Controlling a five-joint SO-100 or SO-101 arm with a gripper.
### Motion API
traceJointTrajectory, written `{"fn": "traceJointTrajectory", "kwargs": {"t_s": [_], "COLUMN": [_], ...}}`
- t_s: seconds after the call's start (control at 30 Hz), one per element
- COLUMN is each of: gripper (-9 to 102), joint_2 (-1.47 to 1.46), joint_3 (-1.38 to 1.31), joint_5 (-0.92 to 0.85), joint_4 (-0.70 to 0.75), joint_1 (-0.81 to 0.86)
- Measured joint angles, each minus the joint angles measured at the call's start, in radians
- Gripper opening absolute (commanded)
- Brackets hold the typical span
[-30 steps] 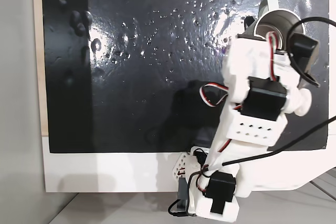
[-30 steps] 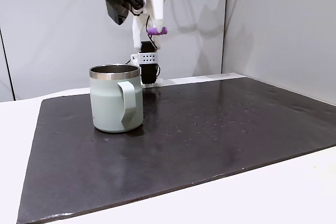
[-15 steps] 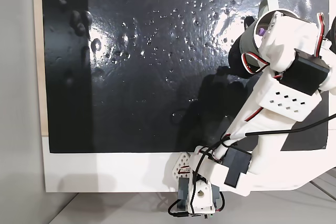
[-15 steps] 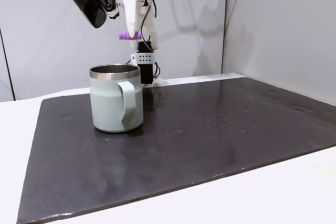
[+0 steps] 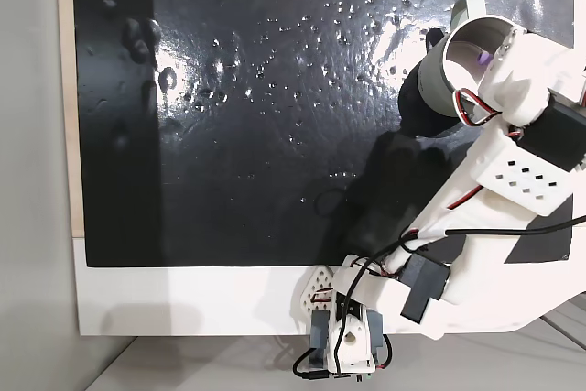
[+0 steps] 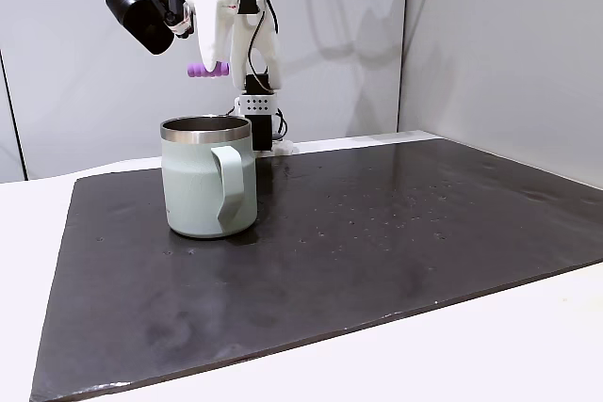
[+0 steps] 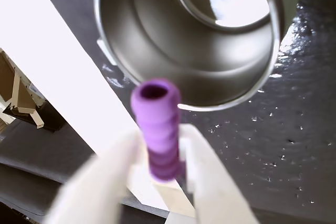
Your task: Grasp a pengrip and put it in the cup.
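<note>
Wrist view: pengrip (image 7: 157,129) between gripper (image 7: 160,156) fingers (lower end hidden).

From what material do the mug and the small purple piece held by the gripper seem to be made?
The pale grey-green mug looks like steel: its inside is shiny silver and mirrors light in the wrist view, while the outside seems matte coated. The small purple ribbed tube, held in the white gripper, appears to be soft rubber or silicone, judging by its dull, rounded ridges; this cannot be confirmed.

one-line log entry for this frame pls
phase: carry | gripper: opening, pengrip still between fingers | position: above cup mouth | cup: upright on mat, inside looks empty | release: not yet
</note>
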Motion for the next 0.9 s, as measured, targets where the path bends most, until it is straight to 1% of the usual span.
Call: {"fn": "traceJointTrajectory", "kwargs": {"t_s": [0.1, 0.2, 0.9], "gripper": [33, 34, 34], "joint_2": [0.000, 0.000, 0.000], "joint_3": [0.000, 0.000, 0.000], "joint_5": [0.000, 0.000, 0.000], "joint_4": [0.000, 0.000, 0.000], "joint_1": [0.000, 0.000, 0.000]}}
